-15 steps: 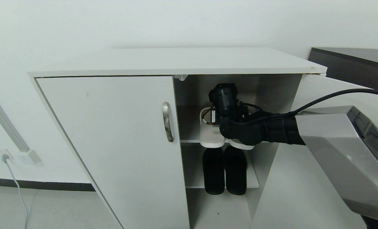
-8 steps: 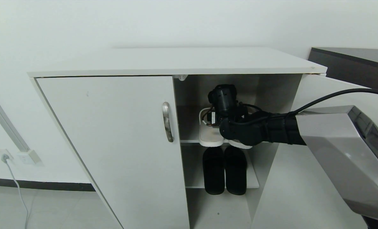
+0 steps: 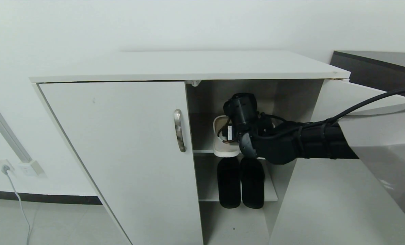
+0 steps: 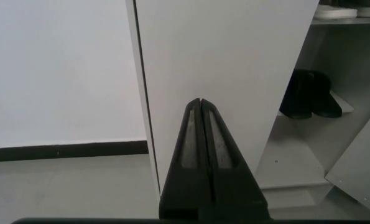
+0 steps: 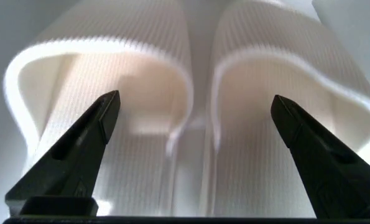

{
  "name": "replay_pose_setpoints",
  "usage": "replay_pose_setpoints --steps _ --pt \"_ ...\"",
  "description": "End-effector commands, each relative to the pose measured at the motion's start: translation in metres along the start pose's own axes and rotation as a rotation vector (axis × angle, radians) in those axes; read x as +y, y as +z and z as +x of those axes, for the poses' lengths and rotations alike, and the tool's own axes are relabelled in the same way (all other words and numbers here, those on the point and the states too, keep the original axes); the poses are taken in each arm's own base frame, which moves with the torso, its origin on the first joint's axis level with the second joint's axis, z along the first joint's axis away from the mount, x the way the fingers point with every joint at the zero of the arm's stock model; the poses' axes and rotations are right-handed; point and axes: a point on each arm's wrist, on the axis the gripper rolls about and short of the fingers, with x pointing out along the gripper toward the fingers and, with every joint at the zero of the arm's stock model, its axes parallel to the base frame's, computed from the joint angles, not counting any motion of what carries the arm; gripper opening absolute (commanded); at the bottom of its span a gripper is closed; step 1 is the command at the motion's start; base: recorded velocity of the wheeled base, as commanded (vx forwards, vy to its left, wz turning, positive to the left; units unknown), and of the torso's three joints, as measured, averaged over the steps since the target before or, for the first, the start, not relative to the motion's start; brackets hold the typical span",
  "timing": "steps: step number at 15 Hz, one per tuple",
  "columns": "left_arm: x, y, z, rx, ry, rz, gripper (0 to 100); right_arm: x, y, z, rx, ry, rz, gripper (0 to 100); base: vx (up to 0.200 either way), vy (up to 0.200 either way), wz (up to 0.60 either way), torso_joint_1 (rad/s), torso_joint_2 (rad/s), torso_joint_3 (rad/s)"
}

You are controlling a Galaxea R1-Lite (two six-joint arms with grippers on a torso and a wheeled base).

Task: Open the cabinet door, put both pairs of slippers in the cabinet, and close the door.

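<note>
The white cabinet (image 3: 189, 64) has its left door (image 3: 120, 153) closed and its right door (image 3: 325, 190) swung open. A pair of white slippers (image 3: 224, 144) lies on the upper shelf, heels slightly over the edge. A black pair (image 3: 240, 183) sits on the shelf below. My right arm (image 3: 291, 143) reaches into the upper compartment. Its gripper (image 5: 196, 99) is open, fingers spread on either side of the white slippers (image 5: 197, 143) without touching them. My left gripper (image 4: 200, 102) is shut on nothing, low in front of the closed door, with the black slippers (image 4: 309, 93) off to one side.
A metal handle (image 3: 178, 131) sits on the closed door's inner edge. A wall socket with a cable (image 3: 5, 168) is low on the left wall. A dark desk (image 3: 376, 68) stands behind the open door. Bare floor lies in front of the cabinet.
My right arm has shifted slightly down and back toward me. The white slippers stay on the upper shelf, set a touch deeper than a second ago.
</note>
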Motion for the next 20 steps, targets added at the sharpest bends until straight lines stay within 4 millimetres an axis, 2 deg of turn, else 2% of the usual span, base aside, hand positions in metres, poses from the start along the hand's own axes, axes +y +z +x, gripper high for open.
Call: replay_pose_setpoints --steps 1,4,9,12,13,20 --pt "0.000 0.000 0.000 0.001 0.000 0.000 0 -0.006 0.010 -0.037 -0.007 0.043 0.018 100 0.000 0.000 0.00 0.000 0.00 0.000" --pt "0.000 0.000 0.000 0.001 0.000 -0.002 0 -0.010 0.009 -0.064 -0.023 0.085 0.032 100 0.000 0.000 0.00 0.000 0.00 0.000" --pt "0.000 0.000 0.000 0.003 0.000 0.000 0 -0.020 -0.020 -0.109 -0.031 0.226 0.025 100 0.000 0.000 0.00 0.000 0.00 0.000" --pt "0.000 0.000 0.000 0.003 0.000 0.000 0 -0.028 -0.033 -0.117 -0.052 0.269 0.042 100 0.000 0.000 0.00 0.000 0.00 0.000" --pt "0.000 0.000 0.000 0.001 0.000 0.000 0 -0.031 -0.037 -0.120 -0.053 0.295 0.030 0 0.000 0.000 0.00 0.000 0.00 0.000" --pt "0.000 0.000 0.000 0.003 -0.003 0.000 0 -0.033 -0.047 -0.127 -0.097 0.345 0.010 0 0.000 0.000 0.00 0.000 0.00 0.000"
